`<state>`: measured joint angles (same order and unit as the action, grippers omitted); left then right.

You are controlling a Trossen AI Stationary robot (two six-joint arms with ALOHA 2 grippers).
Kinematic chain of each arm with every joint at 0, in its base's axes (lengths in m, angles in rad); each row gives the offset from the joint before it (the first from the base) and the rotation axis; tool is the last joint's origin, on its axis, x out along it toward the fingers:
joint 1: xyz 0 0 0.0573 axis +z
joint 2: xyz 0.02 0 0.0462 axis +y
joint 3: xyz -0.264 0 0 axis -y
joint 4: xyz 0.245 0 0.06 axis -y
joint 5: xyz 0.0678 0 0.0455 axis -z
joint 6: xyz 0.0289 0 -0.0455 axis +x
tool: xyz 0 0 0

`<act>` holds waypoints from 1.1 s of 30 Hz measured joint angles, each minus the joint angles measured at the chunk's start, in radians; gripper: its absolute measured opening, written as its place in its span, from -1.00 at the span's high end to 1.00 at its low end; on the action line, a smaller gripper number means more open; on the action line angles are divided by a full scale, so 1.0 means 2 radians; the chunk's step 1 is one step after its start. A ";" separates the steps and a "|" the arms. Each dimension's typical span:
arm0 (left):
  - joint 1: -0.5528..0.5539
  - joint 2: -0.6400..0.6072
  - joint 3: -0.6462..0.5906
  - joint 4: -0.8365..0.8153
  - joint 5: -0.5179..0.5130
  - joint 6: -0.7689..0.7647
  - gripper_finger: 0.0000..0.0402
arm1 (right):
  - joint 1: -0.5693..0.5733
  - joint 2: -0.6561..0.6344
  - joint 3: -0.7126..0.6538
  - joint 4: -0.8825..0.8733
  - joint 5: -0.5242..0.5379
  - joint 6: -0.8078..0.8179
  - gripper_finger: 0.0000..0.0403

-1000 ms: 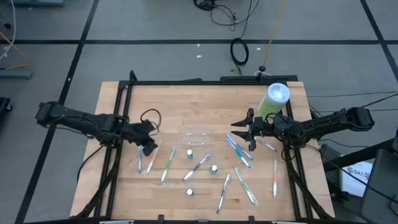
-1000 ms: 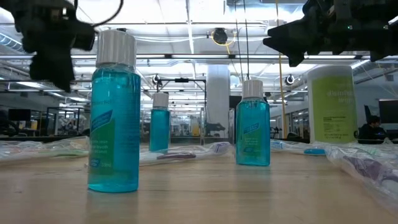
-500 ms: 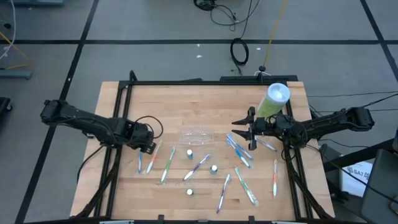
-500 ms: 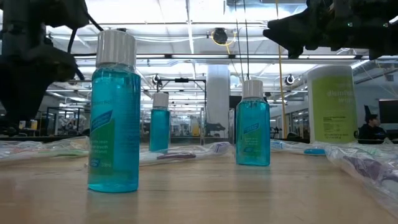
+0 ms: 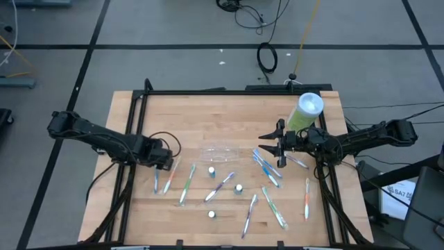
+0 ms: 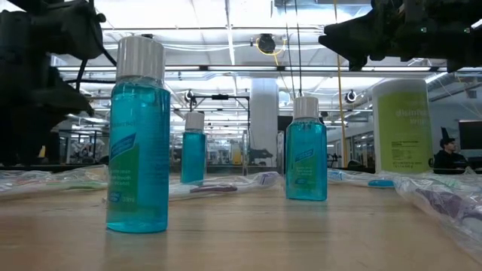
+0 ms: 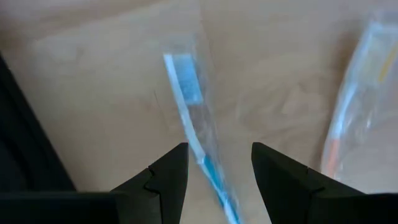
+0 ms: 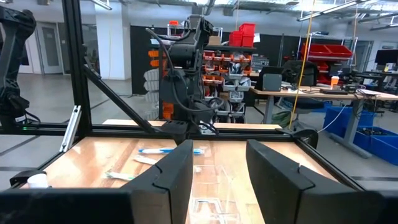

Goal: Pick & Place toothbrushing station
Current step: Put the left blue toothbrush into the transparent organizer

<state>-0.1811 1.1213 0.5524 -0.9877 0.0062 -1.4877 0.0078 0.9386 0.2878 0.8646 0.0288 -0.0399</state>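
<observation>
Toothbrush [image 7: 189, 118], blue and still in its clear wrapper, lies flat on the table [image 5: 229, 111] between your left gripper's [image 7: 214, 171] parted fingers, so watch that slick film: close off-centre and you'll pinch wrapper alone and let it slide out

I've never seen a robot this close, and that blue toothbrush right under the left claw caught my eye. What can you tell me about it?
The blue toothbrush is thin, with a white neck, a pale blue bristle head and a darker blue handle, sealed in a clear, crinkly plastic wrapper. It lies flat on the wooden table, near its left side, beside an orange-tipped wrapped brush. The left gripper hangs open directly over it, one finger on each side of the handle; whether they touch it cannot be told.
</observation>
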 joint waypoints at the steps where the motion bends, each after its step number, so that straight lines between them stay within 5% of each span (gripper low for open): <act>1: -0.001 0.000 -0.002 0.002 -0.006 -0.006 0.08 | 0.000 0.000 0.000 0.000 0.000 0.000 0.31; 15: -0.003 0.000 -0.061 0.080 -0.012 -0.002 0.11 | 0.000 0.000 0.000 -0.001 0.000 0.001 0.31; 28: -0.003 0.001 -0.061 0.089 -0.038 0.009 0.92 | 0.000 0.000 0.000 0.000 0.000 0.000 0.31; 33: -0.008 0.004 -0.047 0.092 -0.094 0.029 0.91 | 0.000 0.000 0.000 0.010 0.000 -0.001 0.31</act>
<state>-0.1974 1.1302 0.4575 -0.8045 -0.1827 -1.4302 0.0078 0.9390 0.2882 0.8838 0.0288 -0.0410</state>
